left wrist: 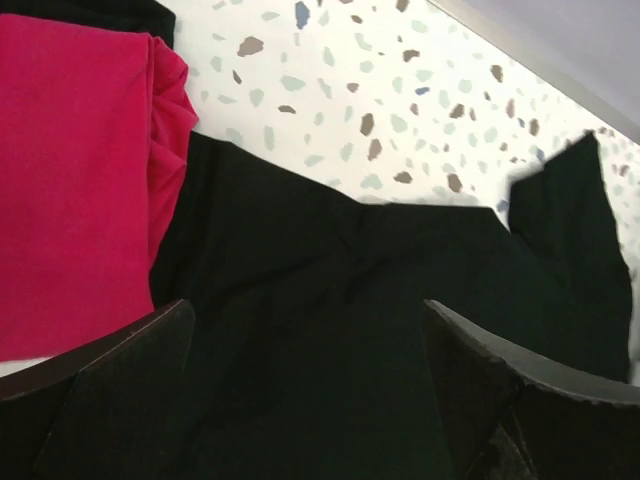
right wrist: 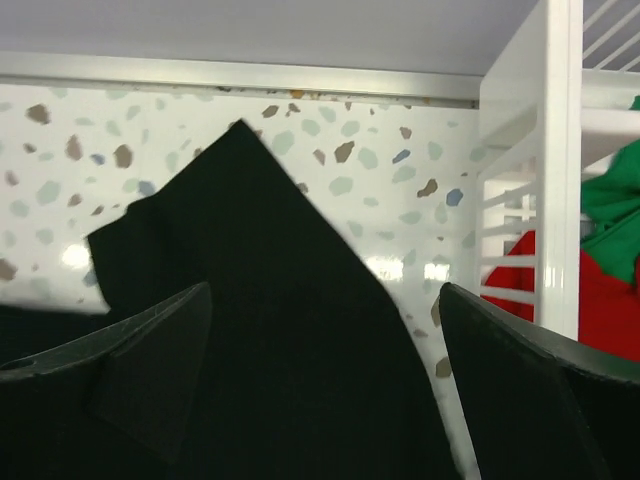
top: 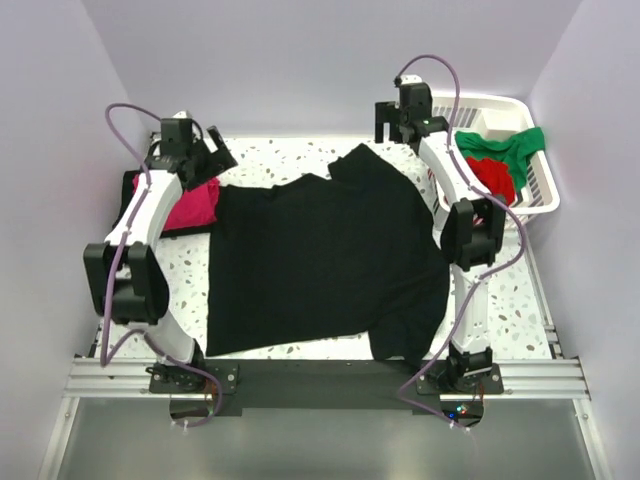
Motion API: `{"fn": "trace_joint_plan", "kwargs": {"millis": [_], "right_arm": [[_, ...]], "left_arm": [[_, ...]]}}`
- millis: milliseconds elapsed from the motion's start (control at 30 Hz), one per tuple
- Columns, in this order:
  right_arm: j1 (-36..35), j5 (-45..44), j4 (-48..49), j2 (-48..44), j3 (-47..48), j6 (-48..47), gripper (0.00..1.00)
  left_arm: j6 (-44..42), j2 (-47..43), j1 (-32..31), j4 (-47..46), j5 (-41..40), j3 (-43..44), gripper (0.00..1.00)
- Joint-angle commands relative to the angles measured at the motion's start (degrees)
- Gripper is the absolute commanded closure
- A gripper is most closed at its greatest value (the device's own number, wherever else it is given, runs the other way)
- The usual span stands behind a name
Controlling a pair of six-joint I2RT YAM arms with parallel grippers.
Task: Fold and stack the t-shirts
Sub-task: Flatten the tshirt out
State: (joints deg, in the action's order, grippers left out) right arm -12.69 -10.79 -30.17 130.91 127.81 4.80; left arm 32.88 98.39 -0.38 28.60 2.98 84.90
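Plainly, the left tool [left wrist: 305, 312] and right tool [right wrist: 325, 292] both gaped wide, holding nothing, above the far edge of the black t-shirt [top: 320, 260] spread across the desk [top: 280, 155].

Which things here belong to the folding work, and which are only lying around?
Belong to the job:
- black t-shirt, spread flat
- pink t-shirt, folded, on the left
- red t-shirt and green t-shirt, in the basket

Only lying about:
- white basket
- speckled table
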Motion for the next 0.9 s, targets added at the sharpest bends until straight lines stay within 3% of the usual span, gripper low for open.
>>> {"fn": "trace_joint_plan", "kwargs": {"millis": [0,167,533,700,867], "right_arm": [[-0.50,4.36,3.64,-15.41,-3.78,2.84,0.01],[-2.68,8.76,0.30,-24.37,-15.55,3.99,0.01],[-5.94,13.86,-0.77,-38.53,-49.37,12.42,0.01],[-6.03,12.47,0.64,-41.35,-58.97,13.31,0.01],[-6.03,12.45,1.08,-39.25,-61.71,13.75,0.01]], "left_arm": [[-1.68,-8.47,0.03,-3.46,3.43,-6.38,0.00],[-0.02,-13.92,-3.13,-5.75,3.52,-18.96,0.00],[1.39,-9.63,-9.29,-4.77,5.45,-26.80,0.00],[1.57,-5.50,-9.29,-10.48,8.88,-30.32,0.00],[0.43,-1.10,-9.29,-11.46,9.06,-28.48,0.00]]}}
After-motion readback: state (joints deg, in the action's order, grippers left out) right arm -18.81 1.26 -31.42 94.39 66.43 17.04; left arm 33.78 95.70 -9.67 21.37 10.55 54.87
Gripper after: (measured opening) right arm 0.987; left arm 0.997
